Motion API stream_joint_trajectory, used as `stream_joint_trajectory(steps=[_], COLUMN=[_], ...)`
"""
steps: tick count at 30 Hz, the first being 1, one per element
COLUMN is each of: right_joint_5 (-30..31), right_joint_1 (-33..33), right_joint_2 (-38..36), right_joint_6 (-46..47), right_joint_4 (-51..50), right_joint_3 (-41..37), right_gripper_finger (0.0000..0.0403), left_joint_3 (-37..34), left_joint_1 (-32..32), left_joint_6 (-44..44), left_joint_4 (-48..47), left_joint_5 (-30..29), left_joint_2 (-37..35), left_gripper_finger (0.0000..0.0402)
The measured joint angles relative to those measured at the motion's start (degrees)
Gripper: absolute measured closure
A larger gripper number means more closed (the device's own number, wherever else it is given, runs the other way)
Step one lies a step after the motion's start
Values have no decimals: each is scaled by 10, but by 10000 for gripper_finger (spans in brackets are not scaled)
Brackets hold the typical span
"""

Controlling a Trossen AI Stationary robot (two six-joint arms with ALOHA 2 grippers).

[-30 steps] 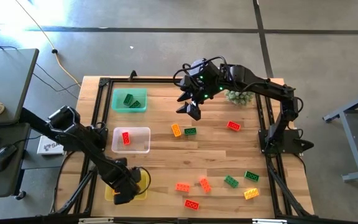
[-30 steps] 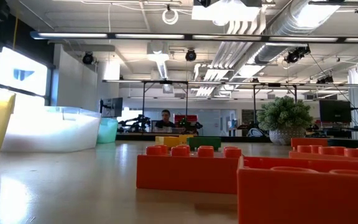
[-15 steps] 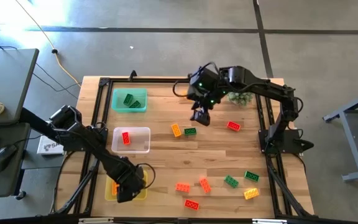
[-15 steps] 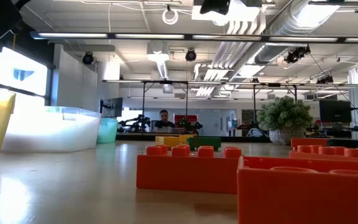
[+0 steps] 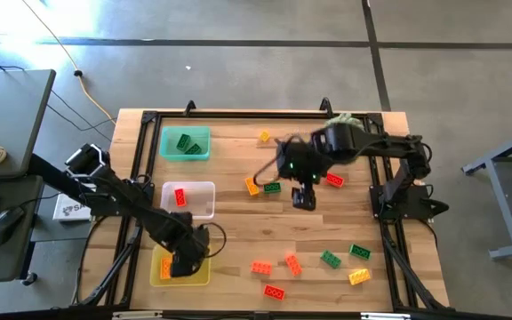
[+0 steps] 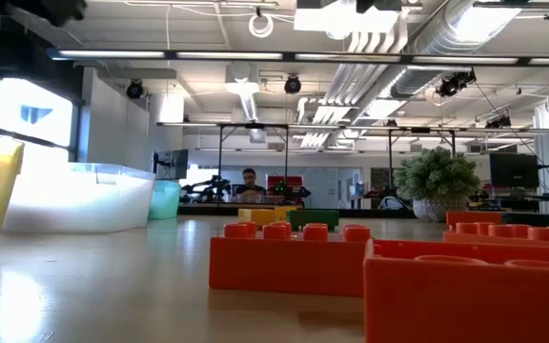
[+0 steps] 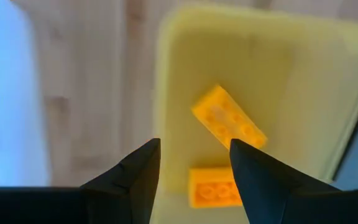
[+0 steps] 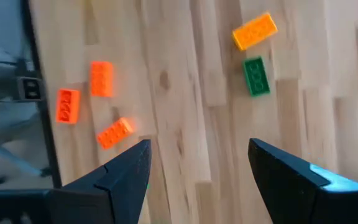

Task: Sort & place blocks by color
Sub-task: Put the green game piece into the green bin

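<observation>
My left gripper [image 5: 188, 260] hangs open over the yellow tray [image 5: 201, 277] at the near left, fingers pointing down. Two orange-yellow blocks [image 7: 229, 124] [image 7: 215, 186] lie flat on the tray floor below it, untouched. My right gripper [image 5: 302, 197] stands open above the table's middle, holding nothing. Just left of it lie an orange-yellow block [image 5: 252, 186] and a green block [image 5: 272, 188]; a red block [image 5: 333, 180] lies to its right. Orange blocks [image 8: 101, 78] lie farther toward the near edge. A yellow block [image 5: 264, 137] lies near the far edge.
The clear tray [image 5: 201, 210] holds a red block [image 5: 180, 196]; the green tray [image 5: 172, 153] holds green blocks [image 5: 185, 142]. Orange, red, green and yellow blocks [image 5: 330, 259] are scattered at the near right. A spiky plant [image 5: 342, 118] stands at the far right.
My right gripper has swung from the far middle toward the near edge and a little right, tipping to point more steeply down; the yellow block near the far edge now shows behind it. My left gripper has drifted slightly up and away over the yellow tray.
</observation>
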Motion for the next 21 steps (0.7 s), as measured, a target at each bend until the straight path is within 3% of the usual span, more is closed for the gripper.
stream_joint_trajectory(steps=[3,8,16,21], right_joint_5=[52,80,125,123], right_joint_1=[35,89,165,207], right_joint_2=[0,0,0,2], right_joint_6=[45,108,247,333], right_joint_4=[-7,-8,-6,-7], right_joint_3=[-2,-5,-8,-61], right_gripper_finger=[146,146,146,146], left_joint_3=[0,0,0,0], left_joint_1=[17,41,55,56], left_joint_6=[13,38,70,107], left_joint_4=[-13,-13,-11,-11], left_joint_5=[-42,-91,-116,-123], left_joint_2=[-22,-55,-87,-89], left_gripper_finger=[220,220,220,220])
